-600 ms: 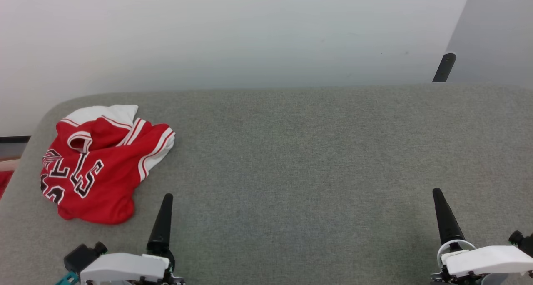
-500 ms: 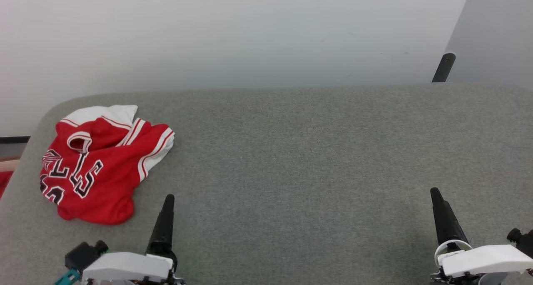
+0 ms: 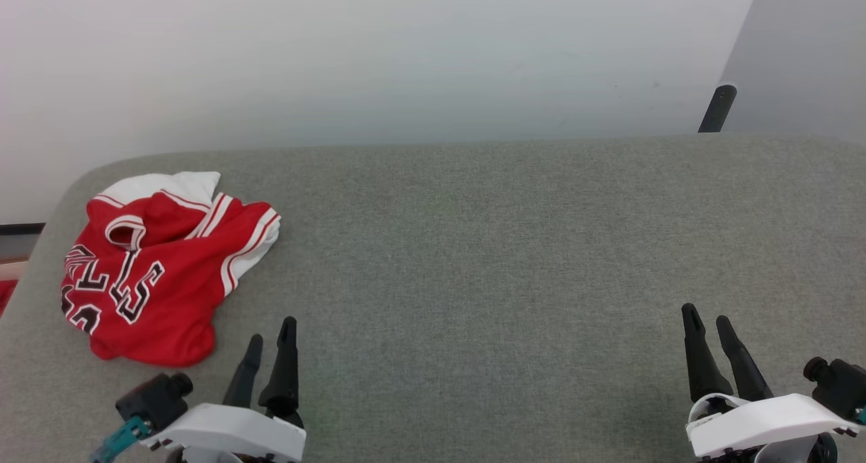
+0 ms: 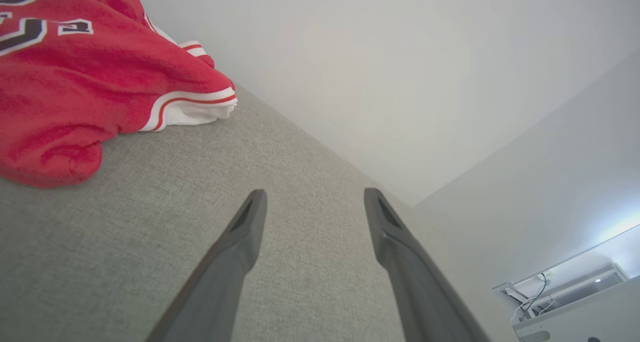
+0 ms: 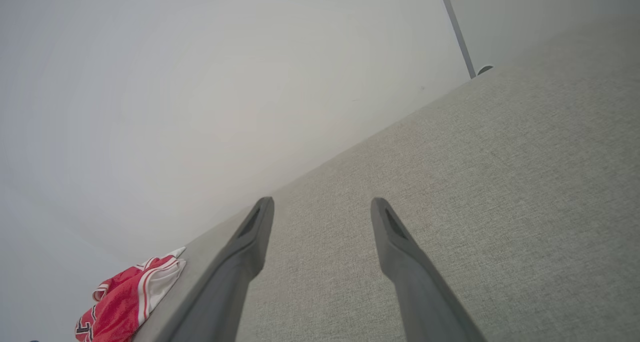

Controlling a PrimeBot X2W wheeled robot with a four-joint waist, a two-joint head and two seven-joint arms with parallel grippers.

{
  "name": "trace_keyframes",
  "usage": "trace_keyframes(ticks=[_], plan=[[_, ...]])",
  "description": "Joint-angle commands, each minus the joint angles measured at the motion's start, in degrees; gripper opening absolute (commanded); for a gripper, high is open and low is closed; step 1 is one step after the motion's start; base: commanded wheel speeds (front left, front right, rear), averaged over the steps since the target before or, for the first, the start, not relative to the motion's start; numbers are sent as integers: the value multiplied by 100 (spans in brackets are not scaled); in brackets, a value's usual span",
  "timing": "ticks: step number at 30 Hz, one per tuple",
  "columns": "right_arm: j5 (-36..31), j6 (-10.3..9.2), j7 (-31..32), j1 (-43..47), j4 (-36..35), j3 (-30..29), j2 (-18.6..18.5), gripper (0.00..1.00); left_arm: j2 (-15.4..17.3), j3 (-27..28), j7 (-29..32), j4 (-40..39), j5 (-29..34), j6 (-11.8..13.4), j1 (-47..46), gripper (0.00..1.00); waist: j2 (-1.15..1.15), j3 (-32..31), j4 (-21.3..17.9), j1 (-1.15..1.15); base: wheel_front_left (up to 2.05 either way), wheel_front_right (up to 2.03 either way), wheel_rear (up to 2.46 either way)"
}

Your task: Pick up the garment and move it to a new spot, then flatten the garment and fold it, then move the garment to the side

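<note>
- Lying crumpled on the grey surface (image 3: 473, 246), the garment (image 3: 159, 273) sits near the left gripper (image 3: 272, 329), untouched.
- That gripper and the right gripper (image 3: 705, 313) are spread and empty; the latter lies well apart from the garment.

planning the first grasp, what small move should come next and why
Probably ease the left end effector forward and left toward the garment: it lies crumpled at the left end of the grey surface, untouched, and that end effector is open, empty and nearest.

Red, white-striped garment (image 3: 152, 273); grey table (image 3: 514, 260)
</note>
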Motion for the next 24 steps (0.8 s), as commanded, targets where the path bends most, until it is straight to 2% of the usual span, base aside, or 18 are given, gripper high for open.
trace_keyframes(ticks=[1, 11, 24], plan=[[-208, 2, -43, -56, -76, 10, 4, 100, 28, 13, -47, -106, 228, 34, -108, 100, 0, 1, -2, 0, 0, 0, 0], [-1054, 2, -200, -50, -140, -22, 51, 100, -101, 193, -199, -387, 1330, -44, -59, 100, 0, 1, -7, 0, 0, 0, 0], [-1994, 3, -383, -66, -191, -45, 78, 100, -197, 384, -383, -575, 2428, -149, 17, 100, 0, -3, -18, 0, 0, 0, 0]])
